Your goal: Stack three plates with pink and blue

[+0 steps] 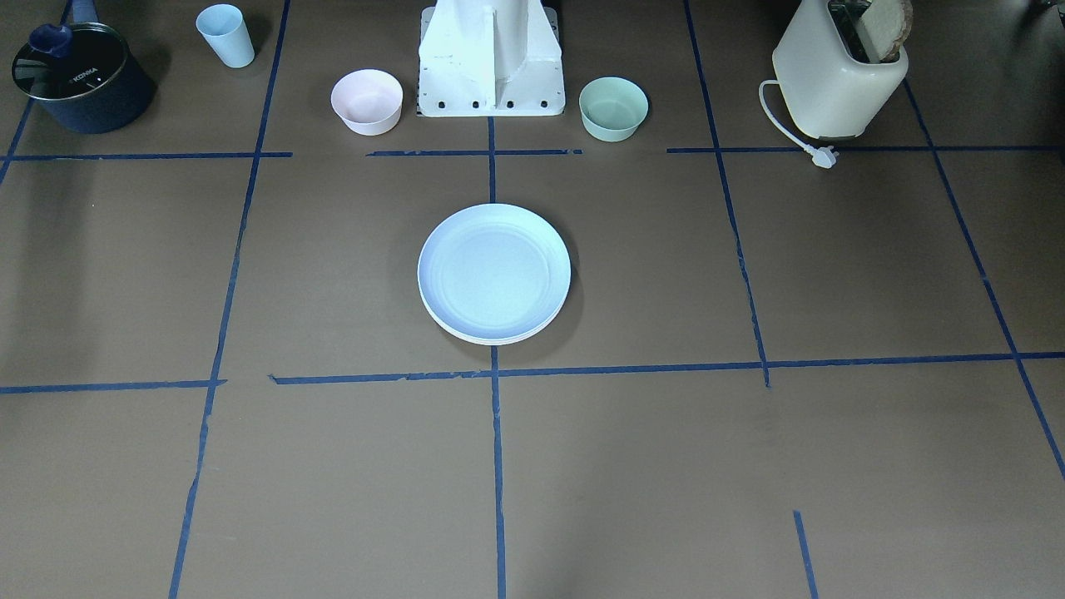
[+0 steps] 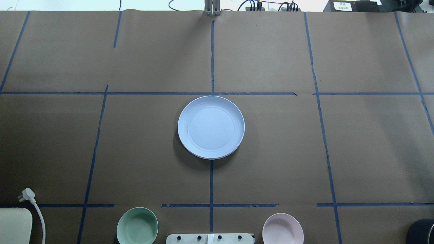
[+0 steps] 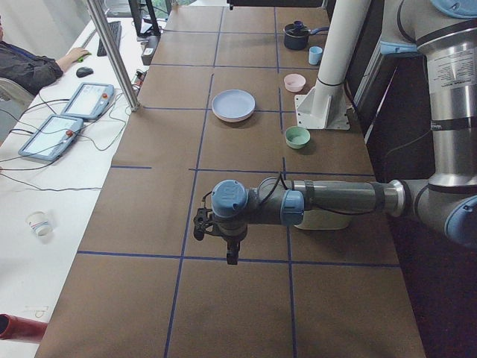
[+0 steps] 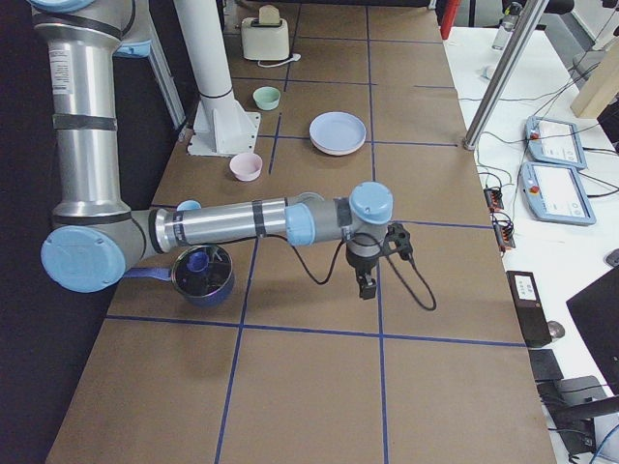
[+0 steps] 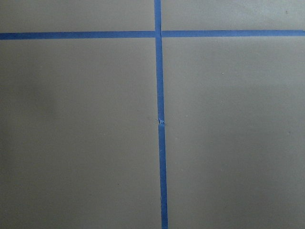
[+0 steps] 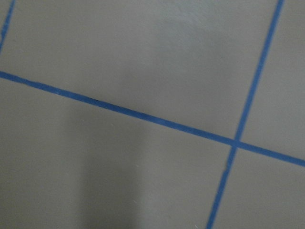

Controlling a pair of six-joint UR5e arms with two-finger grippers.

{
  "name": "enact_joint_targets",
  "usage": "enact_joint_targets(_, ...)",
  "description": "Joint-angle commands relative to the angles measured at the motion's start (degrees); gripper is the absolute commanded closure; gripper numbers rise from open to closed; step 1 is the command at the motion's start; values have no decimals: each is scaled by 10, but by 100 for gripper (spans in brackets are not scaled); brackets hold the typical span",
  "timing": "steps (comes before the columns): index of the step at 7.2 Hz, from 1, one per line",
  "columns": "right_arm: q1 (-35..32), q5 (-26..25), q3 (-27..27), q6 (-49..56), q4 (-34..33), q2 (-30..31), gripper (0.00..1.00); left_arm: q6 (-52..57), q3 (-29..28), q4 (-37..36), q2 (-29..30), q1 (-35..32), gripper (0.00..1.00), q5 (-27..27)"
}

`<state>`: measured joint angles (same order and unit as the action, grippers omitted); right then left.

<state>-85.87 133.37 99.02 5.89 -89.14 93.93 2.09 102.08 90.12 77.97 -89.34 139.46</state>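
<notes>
A stack of plates sits at the table's middle, with the light blue plate (image 1: 494, 273) on top; it also shows in the overhead view (image 2: 211, 126). Below it only thin pale rims (image 1: 491, 339) show, so I cannot tell the pink and cream plates apart. My left gripper (image 3: 231, 258) hangs over bare table far from the stack, in the exterior left view only. My right gripper (image 4: 368, 288) hangs over bare table at the other end, in the exterior right view and just at the top edge of the exterior left view. I cannot tell whether either is open or shut. Both wrist views show only brown paper and blue tape.
A small pink bowl (image 1: 367, 101) and a green bowl (image 1: 613, 108) flank the robot base (image 1: 491, 58). A light blue cup (image 1: 225, 35) and a dark pot (image 1: 81, 77) stand near one corner, and a cream toaster (image 1: 840, 75) with its plug (image 1: 824, 155) near the other.
</notes>
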Motion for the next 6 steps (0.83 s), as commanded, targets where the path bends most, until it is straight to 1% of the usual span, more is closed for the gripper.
enact_joint_targets(1,-22,-2,3,9,6,52,0,0,5,-1,-9,0,0,5)
enact_joint_targets(4,-22,-3,5,-1,6,52,0,0,5,1,-26,0,0,0)
enact_joint_targets(6,-22,0,3,-1,6,52,0,0,12,1,-25,0,0,0)
